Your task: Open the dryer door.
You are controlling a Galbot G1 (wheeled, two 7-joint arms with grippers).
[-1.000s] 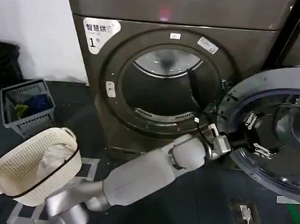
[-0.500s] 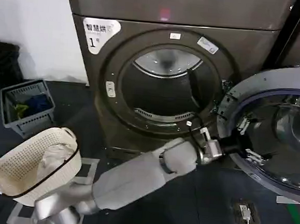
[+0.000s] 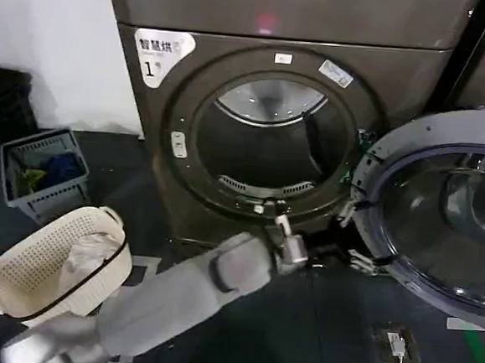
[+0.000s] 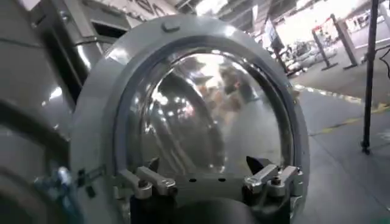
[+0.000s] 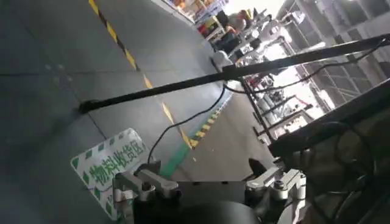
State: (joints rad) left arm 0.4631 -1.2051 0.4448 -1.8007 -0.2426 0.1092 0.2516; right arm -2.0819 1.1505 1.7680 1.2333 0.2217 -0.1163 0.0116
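The dryer door [image 3: 441,222] stands swung wide on the right of the machine, its pale grey inner ring and bluish rim facing out around a domed, glossy glass bowl that mirrors the room. The dryer [image 3: 273,108] itself is a brown-grey metal cabinet, and its round mouth gapes open on a dull steel drum [image 3: 267,141] with a perforated lint grille at the bottom lip.

The left gripper [image 3: 354,241] reaches across from a smooth grey, rounded arm and sits just beside the door's lower left edge. Its two fingers are spread apart with nothing between them; in the left wrist view the left gripper [image 4: 210,173] shows the same splay against the door's glass dome [image 4: 207,115].

The right gripper [image 5: 207,173] hangs over dark concrete floor, its fingers parted and holding nothing.

On the floor to the left sits a cream, perforated plastic laundry basket [image 3: 55,268] with cloth inside, and behind it a small grey slotted crate [image 3: 42,170].
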